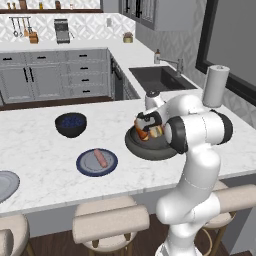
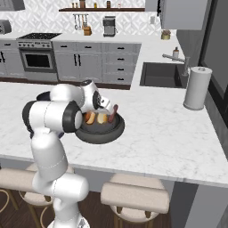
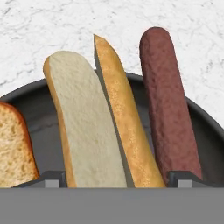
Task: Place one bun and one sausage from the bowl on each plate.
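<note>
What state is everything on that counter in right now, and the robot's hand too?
hand: open, low over the bowl, fingers either side of a bun
bowl: holds buns and one sausage
bun: split, lying in the bowl
sausage: leaning on the bowl's rim
blue-rimmed plate: has a sausage, no bun
grey plate: looks bare

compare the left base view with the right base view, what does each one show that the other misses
Left base view alone: a blue-rimmed plate carrying a sausage, a small blue-lined bowl, and the edge of a light grey plate. Right base view alone: the oven under the stovetop. Both: the wide dark bowl of buns, the sink and the paper towel roll.
</note>
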{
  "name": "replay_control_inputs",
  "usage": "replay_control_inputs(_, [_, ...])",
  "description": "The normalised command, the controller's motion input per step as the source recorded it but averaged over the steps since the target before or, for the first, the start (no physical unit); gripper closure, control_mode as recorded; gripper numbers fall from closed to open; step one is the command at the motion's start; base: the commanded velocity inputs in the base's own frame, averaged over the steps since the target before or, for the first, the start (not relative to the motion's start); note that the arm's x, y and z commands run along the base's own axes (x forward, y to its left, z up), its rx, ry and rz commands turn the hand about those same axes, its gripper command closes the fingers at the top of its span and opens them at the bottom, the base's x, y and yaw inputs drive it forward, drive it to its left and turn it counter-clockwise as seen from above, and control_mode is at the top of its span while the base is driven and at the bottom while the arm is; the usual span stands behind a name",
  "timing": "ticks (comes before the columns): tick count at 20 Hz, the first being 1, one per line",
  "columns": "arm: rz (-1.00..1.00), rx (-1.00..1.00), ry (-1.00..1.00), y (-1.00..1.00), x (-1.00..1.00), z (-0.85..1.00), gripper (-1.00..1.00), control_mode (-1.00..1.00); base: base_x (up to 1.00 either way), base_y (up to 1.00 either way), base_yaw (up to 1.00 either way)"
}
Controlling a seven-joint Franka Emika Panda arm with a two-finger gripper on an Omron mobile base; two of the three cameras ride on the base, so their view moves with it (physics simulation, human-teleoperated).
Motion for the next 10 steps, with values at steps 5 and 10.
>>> replay_control_inputs(5, [0.00,-0.06,0.00,0.00,0.00,-0.72,1.00,-1.00,0.00,0.00,0.00])
replay_control_inputs(10, [-0.01,0.01,0.00,0.01,-0.48,0.43,1.00,-1.00,0.00,0.00,0.00])
